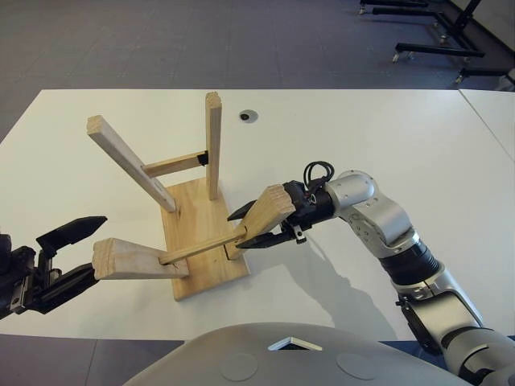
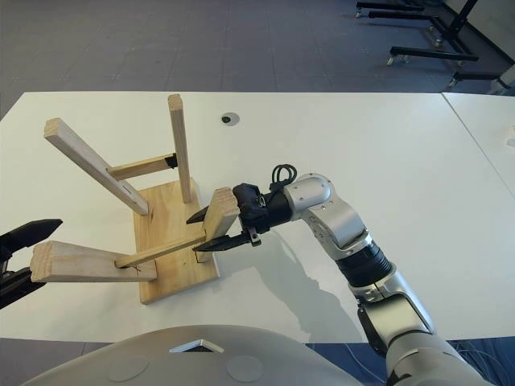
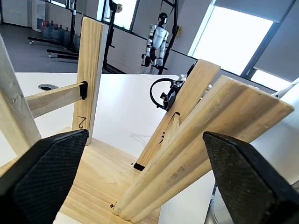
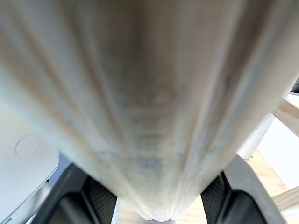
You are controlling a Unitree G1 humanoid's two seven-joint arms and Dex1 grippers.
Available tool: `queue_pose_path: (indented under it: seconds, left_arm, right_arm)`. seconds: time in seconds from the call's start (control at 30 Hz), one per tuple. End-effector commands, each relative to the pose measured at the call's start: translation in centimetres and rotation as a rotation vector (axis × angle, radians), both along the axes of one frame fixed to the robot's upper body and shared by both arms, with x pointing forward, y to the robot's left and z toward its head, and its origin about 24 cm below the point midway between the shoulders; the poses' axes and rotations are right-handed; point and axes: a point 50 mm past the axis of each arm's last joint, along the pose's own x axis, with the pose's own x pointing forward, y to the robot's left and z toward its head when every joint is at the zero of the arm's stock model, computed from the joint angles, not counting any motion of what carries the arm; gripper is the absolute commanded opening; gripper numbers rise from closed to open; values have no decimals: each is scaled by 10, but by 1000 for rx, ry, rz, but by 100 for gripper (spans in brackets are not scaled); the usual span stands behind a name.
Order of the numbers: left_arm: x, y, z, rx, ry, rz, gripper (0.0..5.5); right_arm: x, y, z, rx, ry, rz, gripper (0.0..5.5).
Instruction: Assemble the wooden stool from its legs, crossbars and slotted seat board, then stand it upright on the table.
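The slotted seat board (image 1: 193, 211) lies flat on the white table. At its far end stand two legs (image 1: 212, 145) (image 1: 129, 161), joined by a crossbar (image 1: 173, 165). A second pair stands up from the near end, its legs linked by a crossbar (image 1: 205, 246). My right gripper (image 1: 237, 231) is shut on the near right leg (image 1: 269, 207), its fingers on either side of the wood. The near left leg (image 1: 137, 260) stands up from the board's corner. My left gripper (image 1: 95, 245) is open, its pads (image 3: 46, 172) apart, with that leg (image 3: 205, 135) not between them.
A round cable hole (image 1: 249, 116) sits in the tabletop behind the stool. A second table (image 1: 499, 112) adjoins on the right. Black wheeled frames (image 1: 434, 32) stand on the floor at the back right. White tabletop stretches to the right of the board.
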Motion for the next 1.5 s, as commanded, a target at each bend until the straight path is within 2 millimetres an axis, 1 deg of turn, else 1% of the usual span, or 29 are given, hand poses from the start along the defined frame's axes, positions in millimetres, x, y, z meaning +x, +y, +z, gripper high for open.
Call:
queue_pose_path:
  seconds: [0.03,0.2,0.37,0.53,0.73,0.87,1.03,1.17,1.33,1.5]
  left_arm:
    - [1,-9,5,0,-18,-36,449]
    - [7,-12,5,-1,-24,-31,449]
    - [16,-20,2,-5,-34,-46,449]
    - [26,-34,1,-20,-44,-108,449]
    - [36,-45,2,-23,-45,-156,449]
    - [44,-55,-2,-26,-30,-205,449]
    - [50,-67,-10,-41,-10,-247,449]
    - [66,-80,-7,-76,-47,-300,449]
    - [91,-88,0,-89,-85,-350,449]
    - [102,-103,3,-75,-99,-425,449]
  right_arm:
    - [3,-5,-7,-73,7,-23,205]
    - [3,-4,-6,-76,3,-15,205]
    - [3,-2,-6,-80,-4,1,205]
    - [3,1,-8,-90,-1,17,205]
    - [4,6,-11,-116,10,21,205]
    - [4,10,-12,-149,27,14,205]
    - [6,12,-14,-202,39,35,205]
    - [9,10,-18,-258,60,24,205]
    - [13,10,-21,-285,72,9,205]
    - [16,13,-22,-299,71,3,205]
